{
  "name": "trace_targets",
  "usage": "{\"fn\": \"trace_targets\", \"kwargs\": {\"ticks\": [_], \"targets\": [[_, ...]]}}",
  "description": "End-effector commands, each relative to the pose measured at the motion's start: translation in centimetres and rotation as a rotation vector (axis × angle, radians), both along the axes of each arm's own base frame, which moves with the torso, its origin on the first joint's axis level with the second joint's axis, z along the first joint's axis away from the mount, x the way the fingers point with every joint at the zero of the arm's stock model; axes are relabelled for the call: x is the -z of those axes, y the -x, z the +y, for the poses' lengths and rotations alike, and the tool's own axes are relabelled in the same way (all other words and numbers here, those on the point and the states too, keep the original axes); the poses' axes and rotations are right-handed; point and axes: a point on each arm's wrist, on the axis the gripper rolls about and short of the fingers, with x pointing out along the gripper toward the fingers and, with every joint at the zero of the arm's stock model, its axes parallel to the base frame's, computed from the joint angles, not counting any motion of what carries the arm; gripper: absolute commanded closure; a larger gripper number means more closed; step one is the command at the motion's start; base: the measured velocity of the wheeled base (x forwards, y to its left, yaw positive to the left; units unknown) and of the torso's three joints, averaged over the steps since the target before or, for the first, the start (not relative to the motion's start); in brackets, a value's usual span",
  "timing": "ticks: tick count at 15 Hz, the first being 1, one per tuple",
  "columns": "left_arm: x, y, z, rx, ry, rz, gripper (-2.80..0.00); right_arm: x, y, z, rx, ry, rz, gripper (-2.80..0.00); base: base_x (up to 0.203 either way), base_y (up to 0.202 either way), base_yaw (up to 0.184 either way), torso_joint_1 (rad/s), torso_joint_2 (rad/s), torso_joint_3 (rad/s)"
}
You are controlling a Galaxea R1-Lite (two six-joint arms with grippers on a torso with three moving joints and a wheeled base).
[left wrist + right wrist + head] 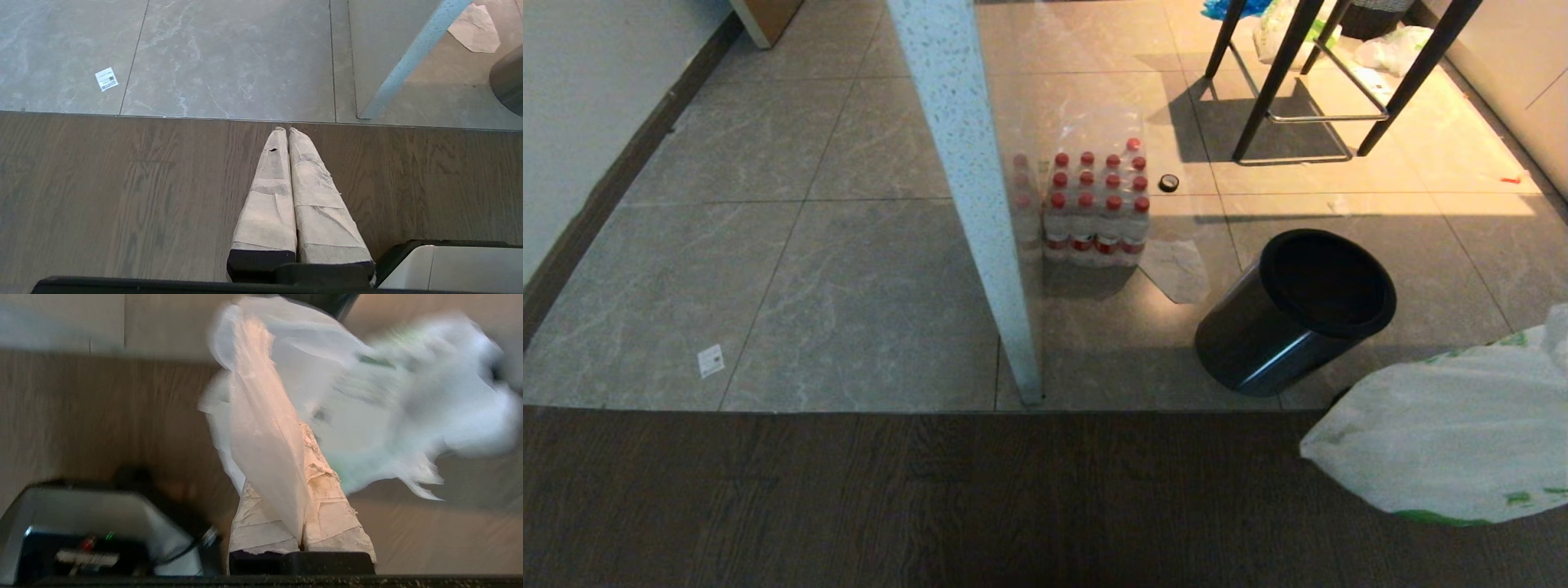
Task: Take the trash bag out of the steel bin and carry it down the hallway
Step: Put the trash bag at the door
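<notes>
While clamped in the right gripper (pixel 304 457), trash bag (pixel 1445 441) clear of steel bin (pixel 1294 314)

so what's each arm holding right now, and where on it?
Right gripper fingers pinch the trash bag by a fold of its thin plastic. Left gripper holds nothing.

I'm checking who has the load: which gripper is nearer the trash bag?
Right. The right gripper is shut on the trash bag; the left gripper hangs shut over wood floor, holding nothing.
</notes>
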Motion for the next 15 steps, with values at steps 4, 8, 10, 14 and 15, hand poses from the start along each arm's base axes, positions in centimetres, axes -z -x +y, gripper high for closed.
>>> {"fn": "trace_targets", "kwargs": {"ticks": [4,8,10,14,15], "targets": [[0.0,0.0,0.0,-0.001,0.001,-0.001,0.00,12.6,5.9,4.6,-0.072,0.141,-0.118,0.00,0.000,0.000,0.000,0.000,0.00,0.000],[0.0,0.0,0.0,-0.001,0.001,-0.001,0.00,17.6,7.7,4.4,-0.010,0.101,-0.229,0.00,0.000,0.000,0.000,0.000,0.00,0.000],[0.0,0.0,0.0,-0.001,0.001,-0.001,0.00,17.9,8.3,4.4,0.013,0.092,-0.336,0.00,0.000,0.000,0.000,0.000,0.00,0.000],[0.0,0.0,0.0,-0.001,0.001,-0.001,0.00,18.6,9.7,4.4,0.040,0.039,-0.501,0.00,0.000,0.000,0.000,0.000,0.00,0.000],[0.0,0.0,0.0,-0.001,0.001,-0.001,0.00,19.0,9.6,4.4,0.066,-0.015,-0.452,0.00,0.000,0.000,0.000,0.000,0.00,0.000]]}}
